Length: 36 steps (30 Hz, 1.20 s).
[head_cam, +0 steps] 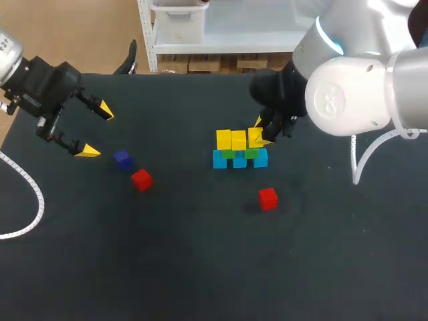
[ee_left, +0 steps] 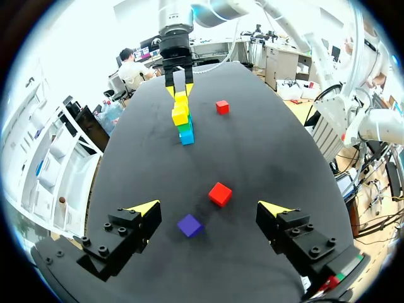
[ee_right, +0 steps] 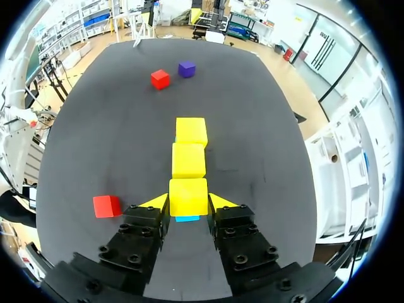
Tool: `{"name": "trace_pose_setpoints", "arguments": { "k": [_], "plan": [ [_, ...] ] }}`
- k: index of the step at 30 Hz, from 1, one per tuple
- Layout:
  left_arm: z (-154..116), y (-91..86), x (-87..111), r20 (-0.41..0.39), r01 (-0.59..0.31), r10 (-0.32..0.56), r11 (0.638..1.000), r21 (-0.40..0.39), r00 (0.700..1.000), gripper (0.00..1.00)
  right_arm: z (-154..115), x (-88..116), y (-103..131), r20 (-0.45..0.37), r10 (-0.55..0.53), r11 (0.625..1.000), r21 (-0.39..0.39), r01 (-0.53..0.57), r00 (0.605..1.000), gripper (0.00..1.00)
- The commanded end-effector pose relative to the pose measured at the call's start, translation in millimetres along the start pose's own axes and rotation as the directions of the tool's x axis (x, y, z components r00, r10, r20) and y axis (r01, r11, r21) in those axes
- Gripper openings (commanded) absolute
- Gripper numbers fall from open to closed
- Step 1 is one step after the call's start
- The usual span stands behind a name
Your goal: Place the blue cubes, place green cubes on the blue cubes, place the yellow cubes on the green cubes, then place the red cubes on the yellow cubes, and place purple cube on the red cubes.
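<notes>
Three light-blue cubes point(head_cam: 239, 160) stand in a row mid-table, with green cubes point(head_cam: 229, 154) on them and yellow cubes point(head_cam: 231, 140) on top. My right gripper point(head_cam: 262, 134) is shut on the rightmost yellow cube point(ee_right: 188, 197), which is just above the row's end; a blue cube point(ee_right: 187, 218) shows beneath it. One red cube point(head_cam: 268, 198) lies in front of the stack. Another red cube point(head_cam: 141, 179) and the purple cube point(head_cam: 122, 158) lie at the left. My left gripper point(head_cam: 93, 130) hangs open above the table, beside the purple cube point(ee_left: 190, 225), holding nothing.
A white cable point(head_cam: 30, 200) curves over the table's left edge. The front half of the black table point(head_cam: 200, 267) holds only the two red cubes.
</notes>
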State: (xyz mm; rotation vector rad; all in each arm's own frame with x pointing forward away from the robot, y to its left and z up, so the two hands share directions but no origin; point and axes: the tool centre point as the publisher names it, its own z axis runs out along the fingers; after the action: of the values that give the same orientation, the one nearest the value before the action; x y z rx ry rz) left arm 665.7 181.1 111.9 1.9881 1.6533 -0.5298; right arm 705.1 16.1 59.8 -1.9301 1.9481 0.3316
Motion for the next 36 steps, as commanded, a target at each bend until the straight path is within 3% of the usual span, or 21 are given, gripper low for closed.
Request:
{"name": "trace_pose_setpoints", "arguments": {
  "k": [1,36],
  "plan": [
    [0.5,1.5,1.2,0.002,-0.003,0.003,1.000,0.002,1.000,1.00,1.3,-0.2,-0.4,0.002,0.000,1.000,-0.004,0.000,1.000,0.00],
    [0.5,1.5,1.2,0.002,-0.003,0.003,1.000,0.002,1.000,1.00,4.5,-2.2,3.2,0.004,-0.005,1.000,-0.013,0.005,1.000,0.01]
  ]
}}
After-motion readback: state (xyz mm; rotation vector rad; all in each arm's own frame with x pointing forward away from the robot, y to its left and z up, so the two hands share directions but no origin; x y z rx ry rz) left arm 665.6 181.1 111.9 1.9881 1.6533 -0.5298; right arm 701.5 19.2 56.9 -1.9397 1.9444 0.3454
